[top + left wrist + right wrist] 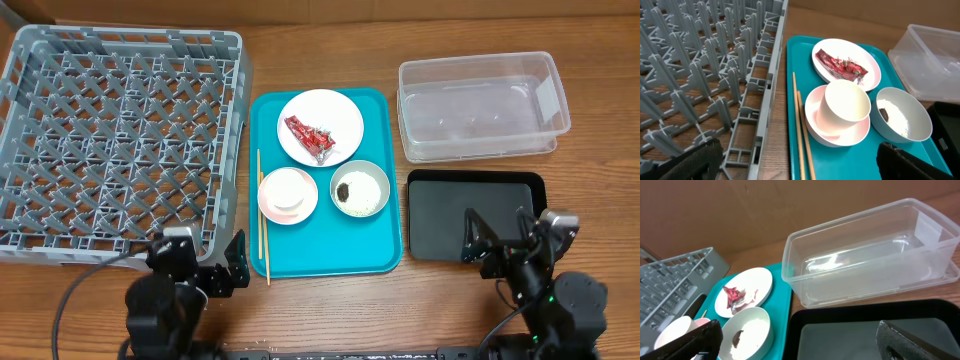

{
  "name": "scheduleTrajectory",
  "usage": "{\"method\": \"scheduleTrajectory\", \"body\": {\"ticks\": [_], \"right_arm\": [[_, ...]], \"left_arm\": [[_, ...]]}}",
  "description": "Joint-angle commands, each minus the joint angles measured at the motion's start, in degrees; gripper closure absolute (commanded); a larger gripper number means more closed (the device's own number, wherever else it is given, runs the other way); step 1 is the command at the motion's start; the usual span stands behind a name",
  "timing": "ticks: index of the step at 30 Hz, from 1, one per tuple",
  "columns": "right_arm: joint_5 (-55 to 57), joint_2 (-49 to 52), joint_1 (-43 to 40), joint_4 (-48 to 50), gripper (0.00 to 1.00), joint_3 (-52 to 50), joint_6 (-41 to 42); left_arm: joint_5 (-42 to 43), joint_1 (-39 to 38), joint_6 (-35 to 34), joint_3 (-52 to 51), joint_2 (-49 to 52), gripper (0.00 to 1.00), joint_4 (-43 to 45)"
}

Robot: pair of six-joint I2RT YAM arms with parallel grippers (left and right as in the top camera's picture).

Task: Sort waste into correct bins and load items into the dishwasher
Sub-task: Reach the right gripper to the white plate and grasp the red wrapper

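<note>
The grey dishwasher rack [120, 130] stands at the left with nothing in it. On a teal tray [330, 245] lie a white plate [338, 112] holding the red wrapper [308, 135], a white bowl [381, 180] with rice and a dark lump [344, 192], a small cup [286, 190] sitting on a shallow white dish, and wooden chopsticks [263, 220] along the tray's left edge. The clear tub [480, 105] and the black tray [440, 215] are at the right. My left gripper [200, 262] is open by the rack's front corner. My right gripper [500, 240] is open over the black tray's front.
The rack's right wall [762, 75] runs close along the teal tray's left rim. The tub [865, 255] sits directly behind the black tray [840, 335]. Bare wood table lies in front of the teal tray.
</note>
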Motion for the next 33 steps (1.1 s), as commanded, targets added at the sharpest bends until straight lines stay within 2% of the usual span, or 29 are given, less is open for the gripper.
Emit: {"method": "scheduleTrajectory", "body": {"ticks": [1,7,11,14,17,19,20,23,27,33], "right_arm": [[-5.0,10.6,-0.1,-3.1,0.0,9.5,-1.6],[-9.4,32.2,-0.1,-12.7,0.0,26.4,-3.6],[-11.8,45.6,-0.1,-20.8,0.0,39.4,-8.6],[-14.7,54.3,-0.1,-25.1,0.0,48.4,-9.3],[-22.8,60.0,0.0,-23.1,0.0,53.1,-11.5],[-25.2,62.7,0.9,-21.2,0.08,54.4,-12.7],[-25.1,63.6,1.7,-20.8,0.09,54.8,-12.7],[-22.0,67.1,6.7,-20.8,0.09,56.3,-13.0],[-7.9,73.7,18.6,-22.1,0.04,61.8,-13.0],[4.0,82.5,28.2,-14.3,0.02,63.3,-12.5]], "left_arm": [[-1.1,-0.3,1.2,8.3,10.1,0.0,-4.4],[2.6,-0.3,1.3,22.4,27.7,0.0,-12.6],[2.4,-0.3,1.2,30.1,35.4,0.0,-18.6],[3.1,-0.3,1.3,34.6,38.9,0.0,-22.3],[3.2,-0.2,1.0,35.5,39.4,0.0,-22.6],[2.3,0.0,0.6,35.5,39.5,0.0,-22.4],[1.6,0.6,-0.5,35.5,39.5,0.0,-22.5],[1.2,3.7,-2.1,35.5,39.5,0.0,-23.3],[4.6,11.8,-2.4,35.5,39.6,0.0,-23.6],[4.7,15.4,-2.4,35.5,39.6,0.0,-24.4]]}}
